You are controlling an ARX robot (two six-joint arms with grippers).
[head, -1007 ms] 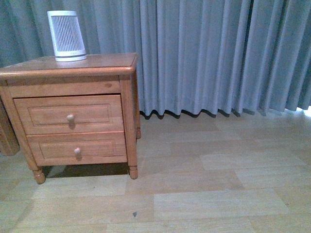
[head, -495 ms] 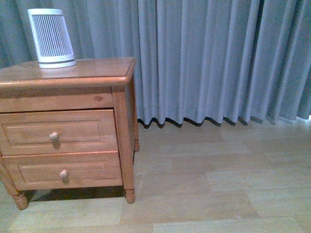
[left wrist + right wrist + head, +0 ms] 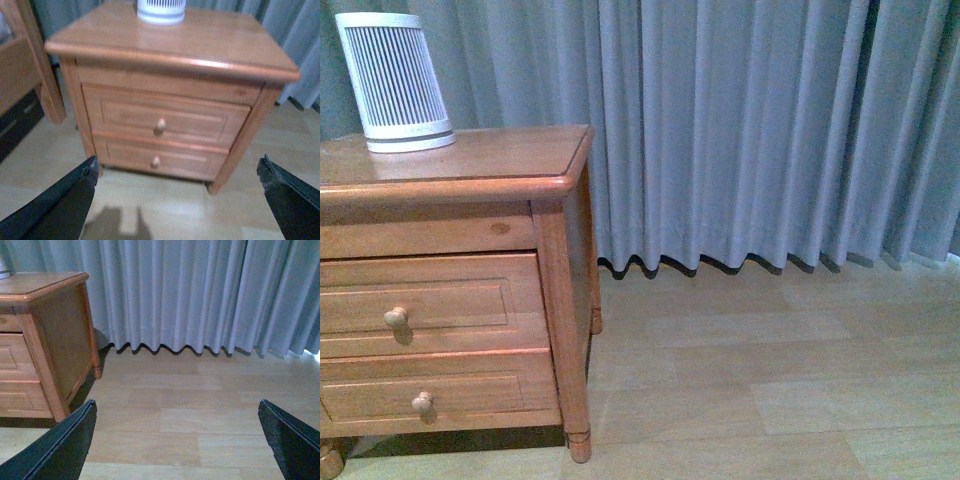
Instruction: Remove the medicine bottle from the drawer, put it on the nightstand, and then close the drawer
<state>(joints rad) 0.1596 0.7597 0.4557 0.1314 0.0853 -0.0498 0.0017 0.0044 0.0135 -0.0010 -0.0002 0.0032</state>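
Left jaws, right jaws spread wide, empty; drawer [image 3: 166, 116] closed, well beyond left jaws.

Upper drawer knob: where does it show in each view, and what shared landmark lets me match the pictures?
Front view: upper drawer knob near the left edge, on the closed drawer front.
Left wrist view: near the centre, above the lower knob.
Right wrist view: not in it; only the drawer fronts' ends show.
Shared landmark: the nightstand's front corner post nearest the curtain.
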